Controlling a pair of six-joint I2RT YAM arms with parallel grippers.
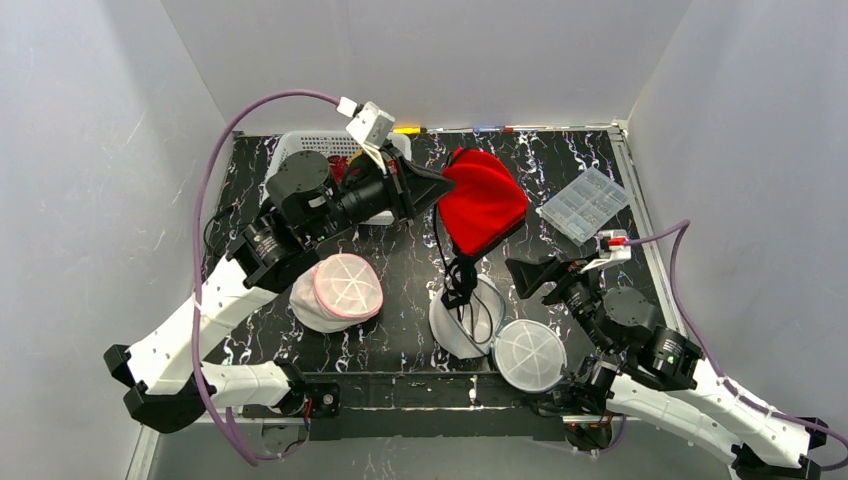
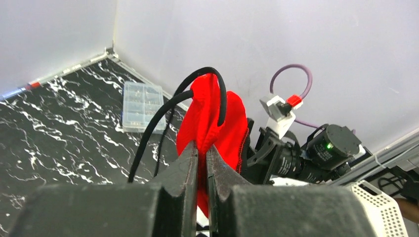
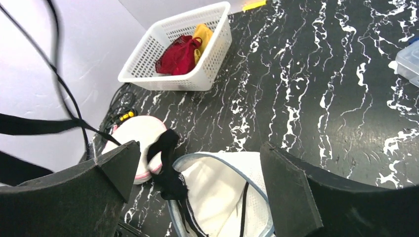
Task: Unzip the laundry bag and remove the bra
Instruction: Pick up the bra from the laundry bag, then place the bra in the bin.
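Observation:
My left gripper is shut on the red bra and holds it above the back middle of the table. In the left wrist view the jaws pinch the red fabric at the left gripper. Black straps trail down from the bra into the open white laundry bag, whose round mesh lid lies flipped to the right. My right gripper hangs open just right of the bag. In the right wrist view the right gripper holds nothing, and the open bag lies below it with a black strap end on its rim.
A second, pink-trimmed laundry bag lies closed at the left front. A white basket with red and yellow garments stands at the back left. A clear plastic box sits at the back right. White walls enclose the table.

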